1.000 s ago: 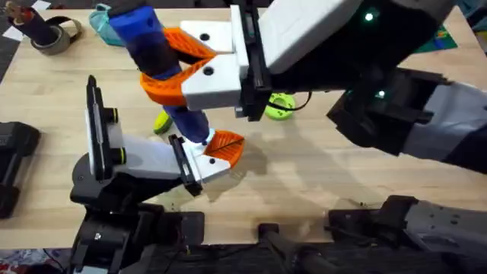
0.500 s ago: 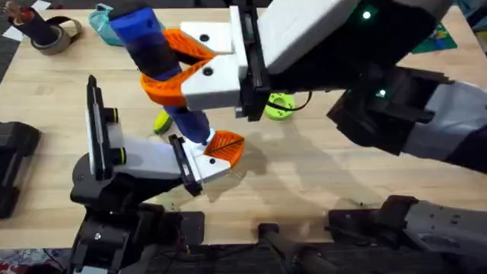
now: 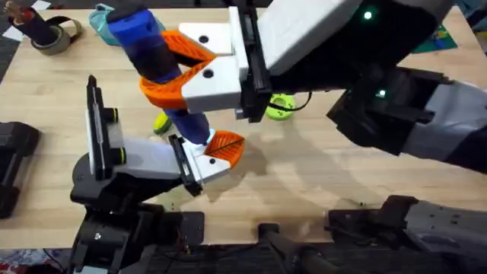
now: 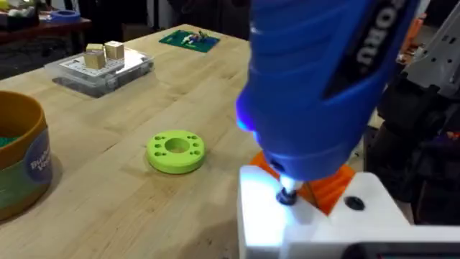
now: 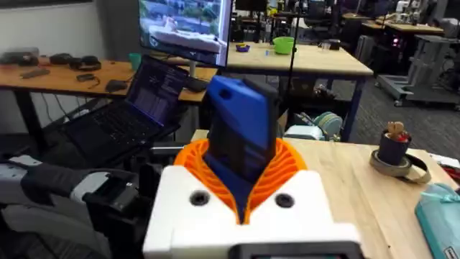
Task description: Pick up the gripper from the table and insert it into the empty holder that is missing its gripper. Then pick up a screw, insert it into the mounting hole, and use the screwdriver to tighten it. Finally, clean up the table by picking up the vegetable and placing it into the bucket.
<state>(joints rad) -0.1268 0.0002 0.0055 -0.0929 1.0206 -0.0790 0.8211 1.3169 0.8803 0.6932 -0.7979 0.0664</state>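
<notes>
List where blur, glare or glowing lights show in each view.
Overhead: the right arm's housing looms large, dark and blurred, with green lights. Left wrist: the screwdriver is blurred up close, with a blue glow by its tip; the lime-green disc stays sharp. Right wrist: a bright monitor glares behind.

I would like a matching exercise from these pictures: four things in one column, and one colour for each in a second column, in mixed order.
Things:
1. screwdriver
2. disc with a centre hole
3. pads of the right end effector
4. zip pouch

Colours:
A. orange
B. teal
C. bright blue
D. lime green

Pairs: 1-C, 2-D, 3-A, 4-B
</notes>
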